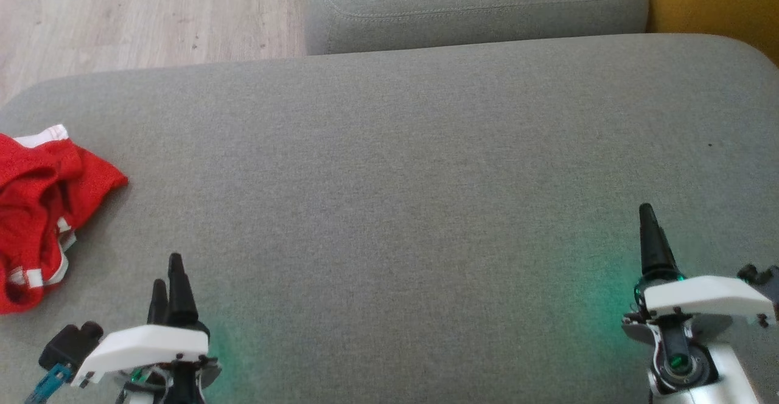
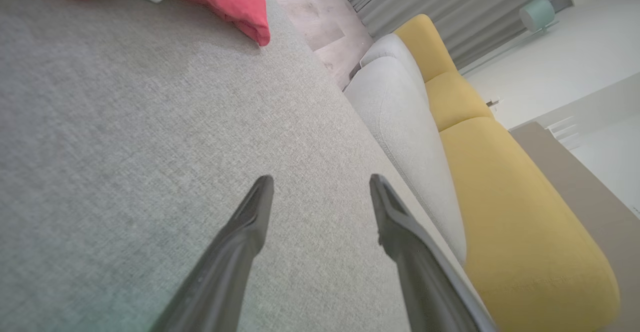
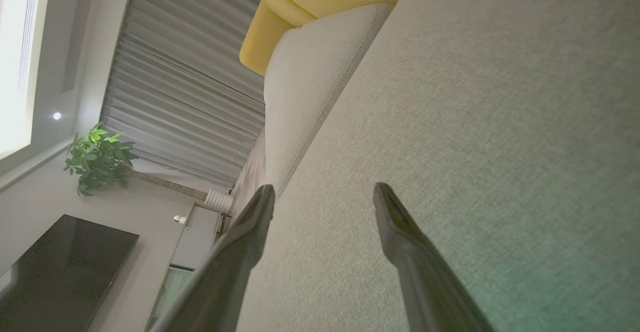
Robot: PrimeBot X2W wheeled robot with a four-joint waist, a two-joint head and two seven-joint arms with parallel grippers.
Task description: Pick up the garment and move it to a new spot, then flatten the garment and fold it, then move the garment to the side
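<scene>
Hovering low over the grey cushion (image 1: 389,179) with left gripper (image 2: 321,179) and right gripper (image 3: 325,189) both spread wide and empty, well apart, leaving the crumpled red garment (image 1: 36,209) lying at the cushion's left edge, near the left gripper.

On my left gripper (image 1: 167,270), two tapered black fingers (image 1: 179,294) rise from a white angular cover (image 1: 146,343) dotted with dark screws (image 1: 180,356). A teal connector (image 1: 47,384) sits beside it. My right gripper (image 1: 646,209) wears a matching white shell (image 1: 706,294), with a green-lit lens (image 1: 675,364) behind it.
</scene>
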